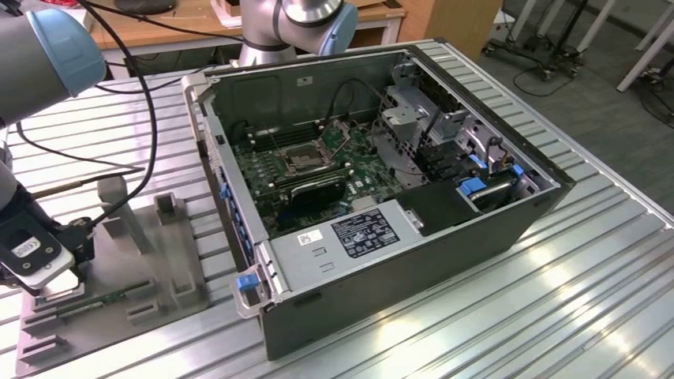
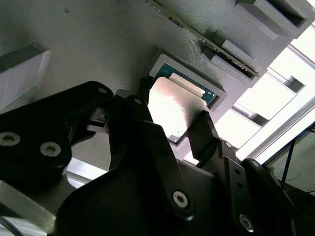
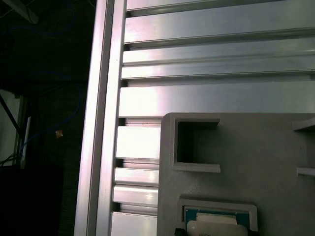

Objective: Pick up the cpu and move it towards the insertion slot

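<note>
In grey tray (image 2: 98, 44) recess, cpu (image 2: 173, 114) between gripper (image 2: 173, 102) 2 jaws, closed on its edges.

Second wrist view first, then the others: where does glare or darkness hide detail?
Second wrist view: glare whitens the cpu. First wrist view: the table shines bright, beyond its edge near-black. Exterior view: light streaks the table.

We are finding the cpu (image 2: 173, 105) lying in a recess of the fixture (image 1: 160, 262), on the table (image 1: 569, 316) to the exterior view's left of the computer case (image 1: 421, 272) holding the insertion slot (image 1: 306, 162).
</note>
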Robot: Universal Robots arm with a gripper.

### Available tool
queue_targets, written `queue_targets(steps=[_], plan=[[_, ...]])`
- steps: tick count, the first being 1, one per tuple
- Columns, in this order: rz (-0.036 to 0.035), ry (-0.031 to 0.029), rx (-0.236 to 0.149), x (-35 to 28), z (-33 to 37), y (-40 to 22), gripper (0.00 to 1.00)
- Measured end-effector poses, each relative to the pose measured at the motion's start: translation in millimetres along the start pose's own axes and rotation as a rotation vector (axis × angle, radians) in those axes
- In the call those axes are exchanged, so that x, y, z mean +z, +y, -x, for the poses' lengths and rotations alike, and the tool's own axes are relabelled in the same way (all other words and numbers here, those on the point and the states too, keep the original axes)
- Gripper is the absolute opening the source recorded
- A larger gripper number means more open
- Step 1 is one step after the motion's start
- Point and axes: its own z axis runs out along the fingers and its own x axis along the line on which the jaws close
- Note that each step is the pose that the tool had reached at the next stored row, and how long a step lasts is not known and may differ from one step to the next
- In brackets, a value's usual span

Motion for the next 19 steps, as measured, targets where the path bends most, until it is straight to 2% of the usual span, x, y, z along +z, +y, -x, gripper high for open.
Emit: queue_targets(steps=[13, 19], plan=[[0.0002, -0.0003, 0.000, 0.5, 0.1, 0.0, 0.55], [0.0011, -0.0003, 0.000, -4.9, 0.0, 0.2, 0.55]])
